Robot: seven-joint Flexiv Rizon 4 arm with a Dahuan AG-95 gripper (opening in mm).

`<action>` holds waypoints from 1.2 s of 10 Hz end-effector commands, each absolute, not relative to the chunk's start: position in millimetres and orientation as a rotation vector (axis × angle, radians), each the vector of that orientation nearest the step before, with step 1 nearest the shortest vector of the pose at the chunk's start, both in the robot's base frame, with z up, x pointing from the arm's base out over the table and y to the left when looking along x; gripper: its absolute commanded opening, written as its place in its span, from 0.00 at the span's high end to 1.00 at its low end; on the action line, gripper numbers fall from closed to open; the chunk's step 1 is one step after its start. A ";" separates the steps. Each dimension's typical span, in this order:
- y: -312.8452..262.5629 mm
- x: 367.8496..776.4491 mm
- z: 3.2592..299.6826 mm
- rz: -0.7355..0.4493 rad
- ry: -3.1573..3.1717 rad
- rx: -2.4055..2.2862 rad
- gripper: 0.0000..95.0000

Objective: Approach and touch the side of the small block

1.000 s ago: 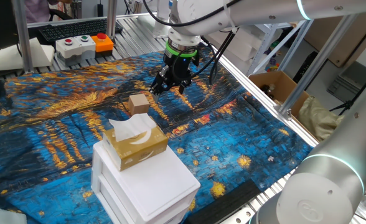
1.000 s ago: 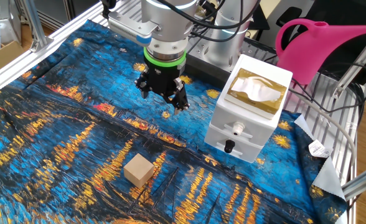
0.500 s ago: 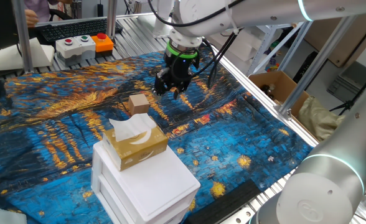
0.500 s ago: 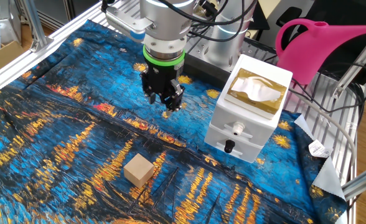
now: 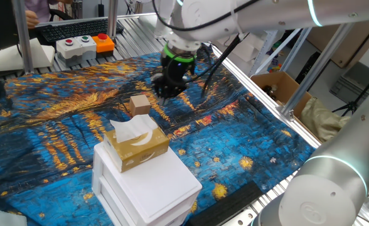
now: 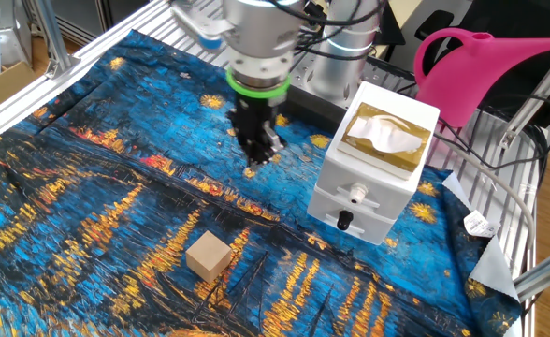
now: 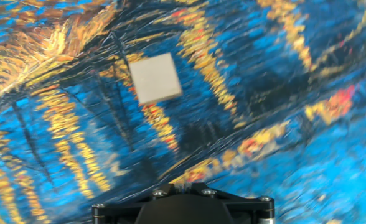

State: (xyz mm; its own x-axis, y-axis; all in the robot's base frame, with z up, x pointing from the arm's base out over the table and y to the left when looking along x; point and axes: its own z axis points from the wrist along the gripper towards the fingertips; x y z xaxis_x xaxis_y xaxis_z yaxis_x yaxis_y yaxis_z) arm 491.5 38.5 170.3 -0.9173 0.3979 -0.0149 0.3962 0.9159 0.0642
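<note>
One black two-finger gripper (image 6: 256, 154), fingers pressed together for probing, hovers above the tabletop (image 6: 88, 215), apart from the small tan cube-shaped block (image 6: 208, 256).

A table is covered by a wrinkled blue cloth (image 5: 59, 125) painted with swirling yellow and orange streaks. A small tan block (image 5: 140, 104) sits on the cloth, and some way from it stands a stack of white boxes (image 5: 150, 185) with a yellow-tan tissue box (image 5: 136, 145) on top. From the other side, the block (image 6: 208, 256) lies apart from the white boxes (image 6: 364, 201), and from above it shows as a pale square (image 7: 155, 78) on the cloth.
</note>
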 end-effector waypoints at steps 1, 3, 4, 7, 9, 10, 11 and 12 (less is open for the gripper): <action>56.6 492.6 168.4 0.096 3.038 0.679 1.00; 68.8 504.3 164.7 0.094 3.032 0.707 1.00; 72.0 509.8 162.3 0.091 3.031 0.706 1.00; 75.6 534.8 155.9 0.085 3.035 0.707 1.00; 75.2 551.0 152.8 0.085 3.038 0.724 1.00; 74.4 557.6 148.7 0.086 3.039 0.726 1.00; 74.0 562.4 143.7 0.085 3.037 0.735 1.00; 73.9 566.7 139.5 0.085 3.037 0.738 1.00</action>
State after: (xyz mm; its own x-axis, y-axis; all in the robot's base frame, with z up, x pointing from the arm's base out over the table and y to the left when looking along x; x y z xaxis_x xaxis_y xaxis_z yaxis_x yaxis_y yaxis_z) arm 568.8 74.3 137.2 -0.8880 0.4598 -0.0013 0.4590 0.8867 0.0558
